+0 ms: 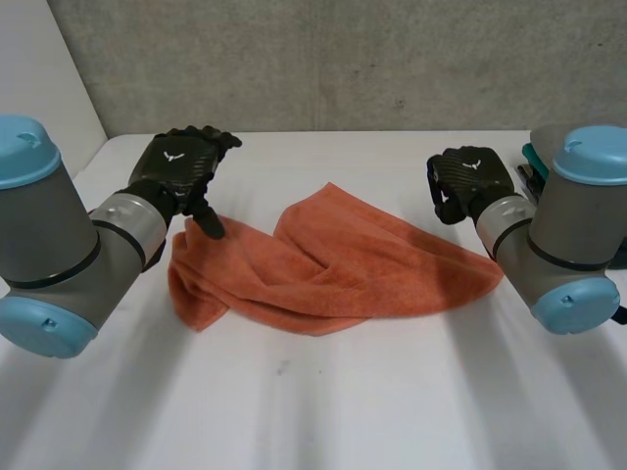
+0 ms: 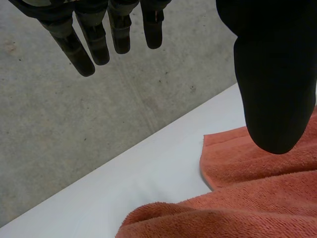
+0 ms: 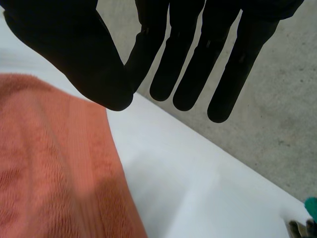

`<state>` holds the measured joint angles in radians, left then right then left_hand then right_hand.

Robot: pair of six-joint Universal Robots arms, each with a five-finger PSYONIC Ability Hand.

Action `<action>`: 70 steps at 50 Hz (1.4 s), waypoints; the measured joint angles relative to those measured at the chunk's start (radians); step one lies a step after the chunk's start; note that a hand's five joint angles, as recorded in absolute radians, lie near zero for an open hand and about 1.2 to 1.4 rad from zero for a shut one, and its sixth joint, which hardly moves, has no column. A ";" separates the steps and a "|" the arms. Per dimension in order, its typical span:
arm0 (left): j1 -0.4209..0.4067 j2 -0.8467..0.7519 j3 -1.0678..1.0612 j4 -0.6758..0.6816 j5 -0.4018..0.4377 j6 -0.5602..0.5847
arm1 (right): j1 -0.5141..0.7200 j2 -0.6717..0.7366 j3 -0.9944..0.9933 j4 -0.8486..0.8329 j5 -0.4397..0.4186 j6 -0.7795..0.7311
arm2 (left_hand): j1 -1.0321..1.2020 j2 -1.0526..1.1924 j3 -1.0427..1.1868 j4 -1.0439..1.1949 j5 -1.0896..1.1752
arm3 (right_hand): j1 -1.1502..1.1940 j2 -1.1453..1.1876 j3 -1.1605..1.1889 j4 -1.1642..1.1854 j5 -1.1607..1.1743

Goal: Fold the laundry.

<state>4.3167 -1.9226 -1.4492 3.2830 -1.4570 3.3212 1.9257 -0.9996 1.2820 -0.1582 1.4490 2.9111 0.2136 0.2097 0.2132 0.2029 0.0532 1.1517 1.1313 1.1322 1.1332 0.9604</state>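
Observation:
An orange towel [image 1: 333, 264] lies crumpled on the white table [image 1: 343, 401], folded over itself in a loose band. My left hand [image 1: 181, 162] hovers over the towel's left end, fingers straight and spread, thumb pointing down at the cloth without gripping it. In the left wrist view the thumb [image 2: 272, 89] hangs above the towel [image 2: 257, 188]. My right hand [image 1: 470, 181] is raised just beyond the towel's right end, fingers curled in, thumb against them, nothing held. Under its palm [image 3: 74, 49] in the right wrist view lies the towel's edge [image 3: 49, 173].
A teal object [image 1: 534, 157] sits at the table's far right, partly behind my right arm, and its corner [image 3: 311, 204] shows past my right hand's fingertips. A grey concrete wall [image 1: 343, 59] runs along the table's back edge. Bare tabletop spreads in front of the towel.

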 measured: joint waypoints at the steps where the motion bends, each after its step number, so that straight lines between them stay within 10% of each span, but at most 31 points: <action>1: -0.003 0.000 0.001 -0.003 -0.002 0.005 | 0.000 -0.001 -0.004 -0.001 -0.004 0.005 | 0.000 0.000 0.000 0.000 0.000 | 0.000 -0.009 -0.009 -0.010 -0.008; 13: 0.020 0.115 -0.045 -0.351 -0.076 0.249 | -0.075 -0.064 0.000 0.364 -0.112 -0.467 | 0.437 0.428 0.424 0.433 0.405 | -0.430 -0.407 -0.414 -0.424 -0.450; 24: 0.122 0.121 -0.162 -0.565 0.112 0.364 | -0.179 -0.059 0.170 0.393 -0.223 -0.842 | 0.499 0.511 0.508 0.518 0.492 | -0.431 -0.408 -0.417 -0.427 -0.455; 52: 0.171 -0.246 0.138 -0.363 0.063 0.362 | -0.162 0.141 0.196 -0.206 -0.319 -0.715 | 0.061 0.057 0.072 0.054 0.024 | -0.637 -0.630 -0.631 -0.639 -0.634; 70: 0.131 -0.399 0.308 -0.316 -0.011 0.392 | -0.109 0.281 -0.012 -0.257 -0.245 -0.492 | 0.061 0.038 0.042 0.039 0.011 | -0.167 -0.145 -0.152 -0.155 -0.160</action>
<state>4.4475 -2.3216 -1.1413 2.9674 -1.4680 3.7129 1.8172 -0.7186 1.2703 -0.4150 1.2040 2.4191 0.2748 0.2474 0.2554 0.2416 0.0644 0.9846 0.9862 0.9805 0.9787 0.8004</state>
